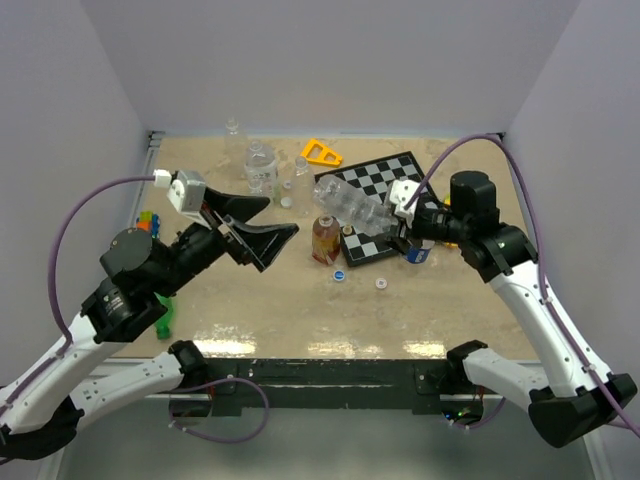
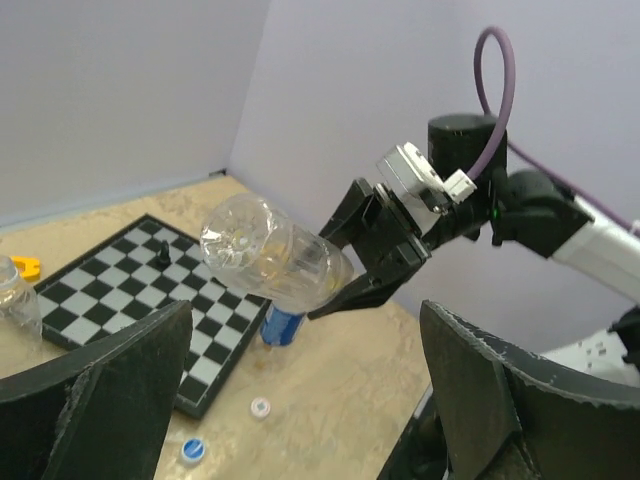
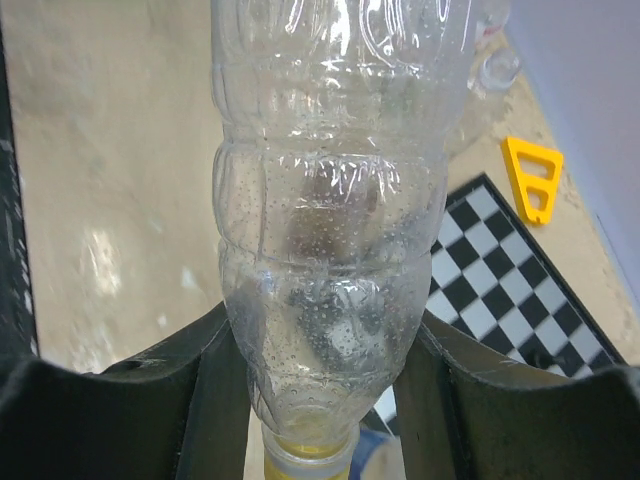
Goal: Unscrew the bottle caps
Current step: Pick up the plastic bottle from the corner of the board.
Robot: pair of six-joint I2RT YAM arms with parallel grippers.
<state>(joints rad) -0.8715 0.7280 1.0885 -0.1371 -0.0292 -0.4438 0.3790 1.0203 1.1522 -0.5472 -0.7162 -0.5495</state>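
Note:
My right gripper (image 1: 397, 226) is shut on a clear plastic bottle (image 1: 350, 205) near its neck and holds it tilted above the chessboard. In the right wrist view the bottle (image 3: 325, 200) fills the space between the fingers, with a yellow cap (image 3: 305, 466) on its neck at the bottom edge. My left gripper (image 1: 258, 228) stands wide open and empty to the left of the bottle, apart from it. A blue cap (image 1: 339, 275) and a white cap (image 1: 381, 283) lie loose on the table. An amber bottle (image 1: 325, 238) stands upright beside them. A blue-labelled bottle (image 1: 418, 252) sits under my right gripper.
A chessboard (image 1: 385, 190) lies at the back right with a small black piece (image 2: 162, 246) on it. A yellow triangle (image 1: 321, 152) and clear bottles (image 1: 260, 165) stand at the back. A green object (image 1: 165, 312) lies by the left arm.

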